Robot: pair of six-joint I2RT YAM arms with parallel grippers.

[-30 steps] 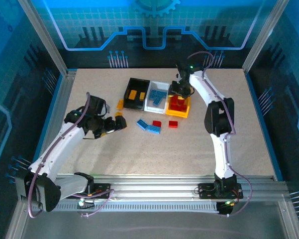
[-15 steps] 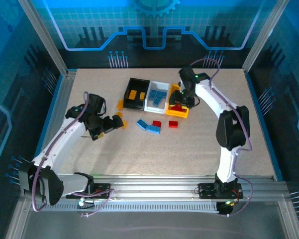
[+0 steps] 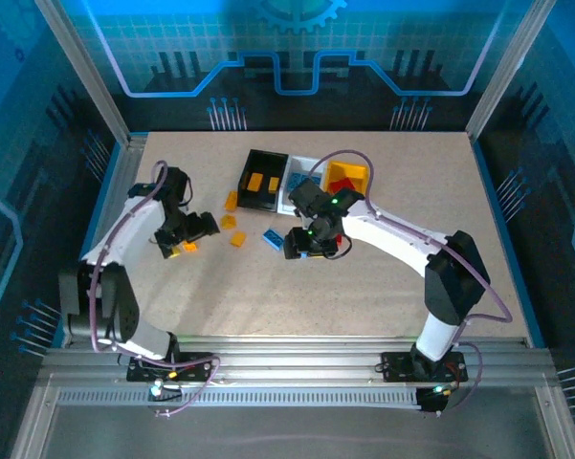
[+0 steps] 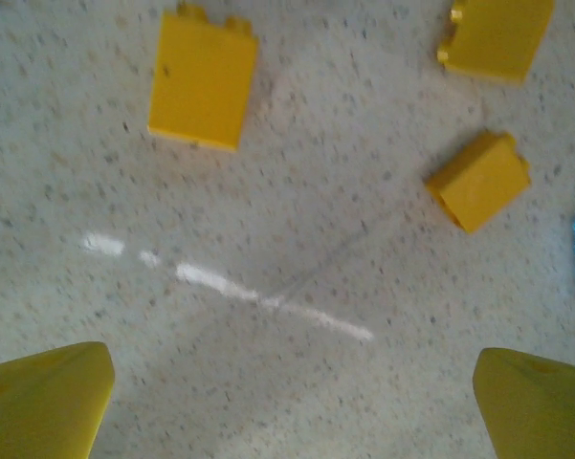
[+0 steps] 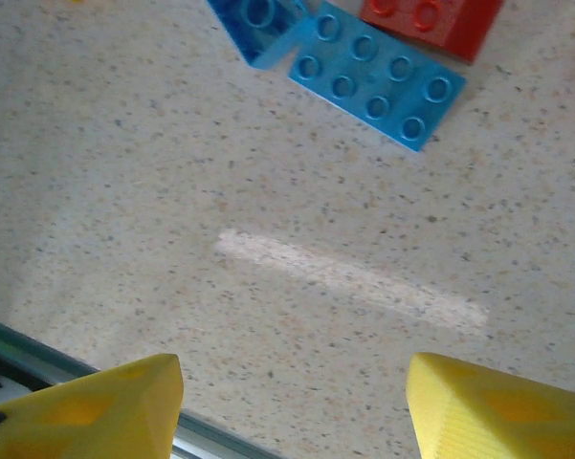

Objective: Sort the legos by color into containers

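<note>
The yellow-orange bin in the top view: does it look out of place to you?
No. The yellow-orange bin sits where it did a second ago, so it doesn't seem to have been dragged; it looks upright and undamaged.

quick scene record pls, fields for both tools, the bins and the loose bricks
left tool: open, empty
right tool: open, empty
black bin: orange bricks inside
white bin: blue bricks inside, partly behind right arm
yellow bin: red bricks inside
loose orange pieces: four on table, ahead of left tool
blue plate: on table, studs up, red brick beside it
</note>
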